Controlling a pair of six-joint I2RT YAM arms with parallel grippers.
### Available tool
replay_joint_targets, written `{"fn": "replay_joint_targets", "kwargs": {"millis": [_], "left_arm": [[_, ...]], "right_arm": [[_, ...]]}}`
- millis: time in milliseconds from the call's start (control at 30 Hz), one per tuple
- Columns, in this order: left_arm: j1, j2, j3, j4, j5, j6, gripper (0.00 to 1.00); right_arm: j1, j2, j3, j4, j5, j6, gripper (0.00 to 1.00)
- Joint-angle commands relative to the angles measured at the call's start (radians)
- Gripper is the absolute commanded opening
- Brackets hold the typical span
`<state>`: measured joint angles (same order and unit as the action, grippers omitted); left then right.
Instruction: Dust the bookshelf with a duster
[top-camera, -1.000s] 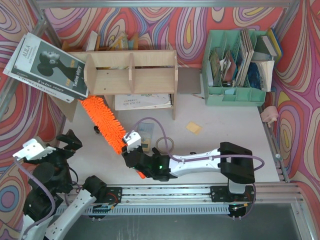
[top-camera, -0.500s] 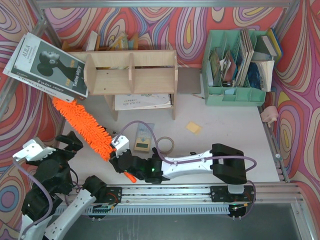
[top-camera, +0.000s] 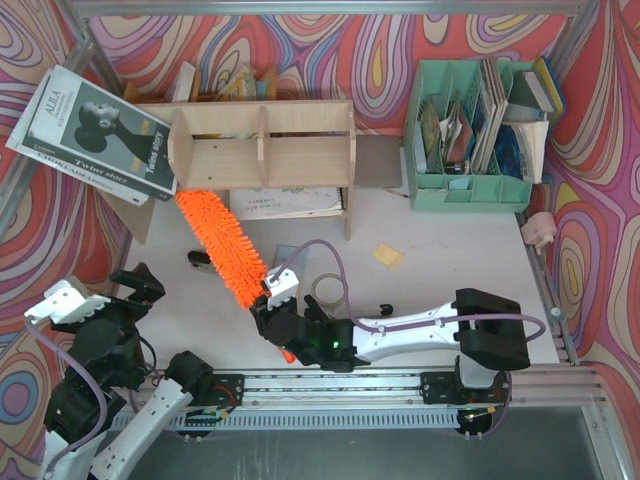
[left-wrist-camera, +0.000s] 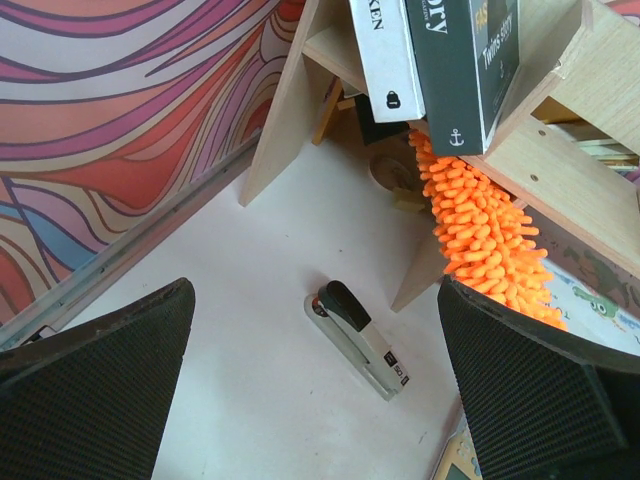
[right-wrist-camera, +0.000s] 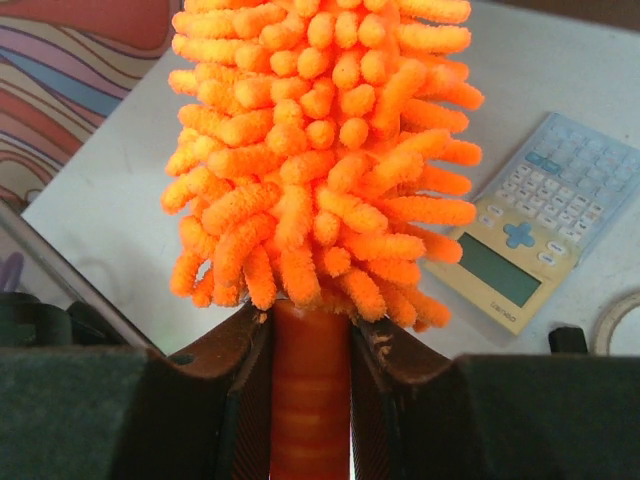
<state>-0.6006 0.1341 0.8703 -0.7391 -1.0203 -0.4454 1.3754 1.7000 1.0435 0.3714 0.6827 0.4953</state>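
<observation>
The right tool (right-wrist-camera: 310, 350) clamps the duster (top-camera: 222, 248) by its handle. The fluffy head angles toward eleven o'clock, reaching the bookshelf (top-camera: 262, 148). The left tool (top-camera: 135, 283) gapes wide.

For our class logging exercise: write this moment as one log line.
right jaws: shut on duster | duster tip: at bookshelf underside, left end | left jaws: open, empty

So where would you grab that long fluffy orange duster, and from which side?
The slim orange handle, from the end nearest the arms. The head of the long fluffy orange microfibre duster is soft, and its far tip is tucked under the light plywood bookshelf. The right gripper is shut on that handle, just below the fluff.
</observation>
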Motion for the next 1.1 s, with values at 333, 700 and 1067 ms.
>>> {"fn": "replay_joint_targets", "kwargs": {"millis": [333,700,1067], "left_arm": [[0.016,0.003,-0.017,0.001,0.004,-0.003,0.98],[0.019,-0.003,-0.022,0.007,0.006,-0.003,0.98],[0.019,0.006,-0.024,0.005,0.007,-0.003,0.98]], "right_arm": [[0.032,0.120,0.199,0.124,-0.201,-0.120,0.00],[0.031,-0.039,0.005,0.183,0.098,-0.001,0.00],[0.031,0.062,0.204,-0.179,0.151,0.229,0.00]]}}
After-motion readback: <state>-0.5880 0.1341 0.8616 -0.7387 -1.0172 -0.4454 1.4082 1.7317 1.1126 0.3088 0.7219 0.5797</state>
